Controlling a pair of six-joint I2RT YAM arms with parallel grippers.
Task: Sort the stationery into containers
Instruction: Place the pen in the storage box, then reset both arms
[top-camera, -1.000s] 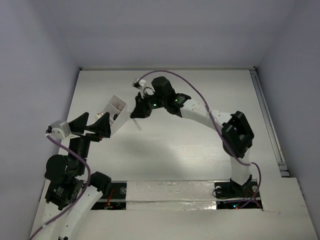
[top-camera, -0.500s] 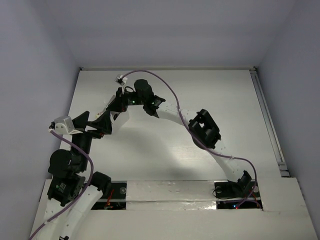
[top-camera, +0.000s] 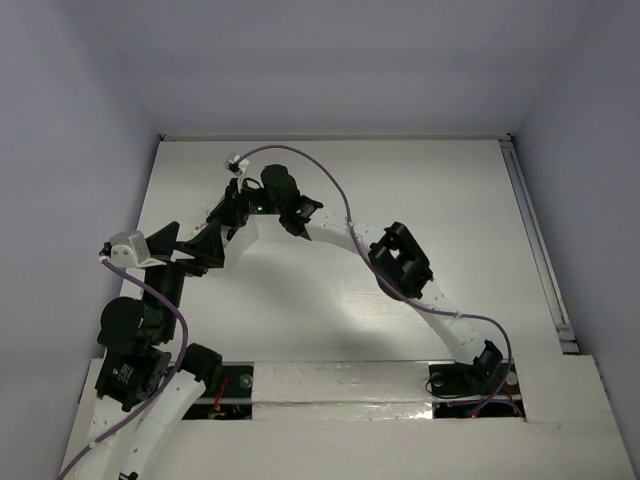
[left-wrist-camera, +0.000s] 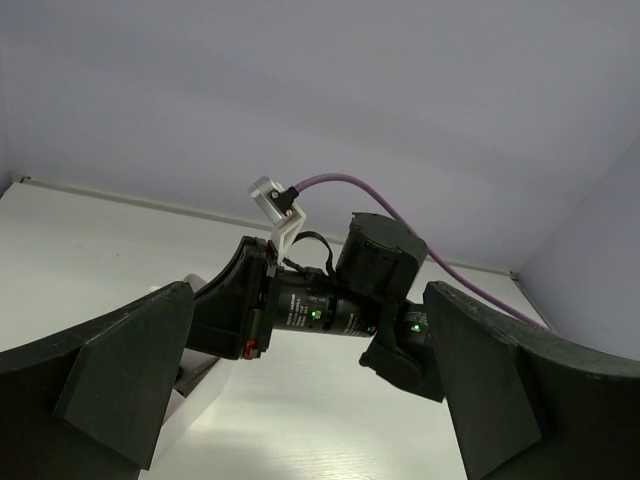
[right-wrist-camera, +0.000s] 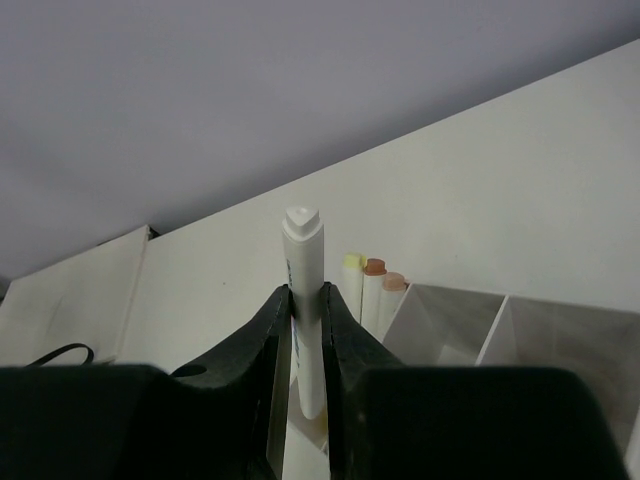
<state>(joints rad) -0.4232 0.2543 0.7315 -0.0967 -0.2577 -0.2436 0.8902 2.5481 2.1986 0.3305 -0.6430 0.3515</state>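
My right gripper (right-wrist-camera: 308, 300) is shut on a thin white pen (right-wrist-camera: 303, 255) and holds it upright, its lower end inside the left compartment of the white box (right-wrist-camera: 455, 310). Three pens (right-wrist-camera: 374, 280) with yellow, orange and pink tips stand in that same compartment. In the top view my right gripper (top-camera: 226, 214) covers most of the box (top-camera: 249, 228). My left gripper (top-camera: 190, 241) is open and empty just left of the box, and its jaws stand wide apart in the left wrist view (left-wrist-camera: 310, 400). Scissors, eraser and beige block are hidden.
The right arm (top-camera: 400, 262) stretches across the table from the near right to the far left. The right gripper's body (left-wrist-camera: 300, 305) and its purple cable (left-wrist-camera: 330, 181) fill the middle of the left wrist view. Walls close in the back and sides.
My right gripper has swung left with the pen, from the table's middle to over the box, and the pen now stands in the compartment. The left arm has barely moved.
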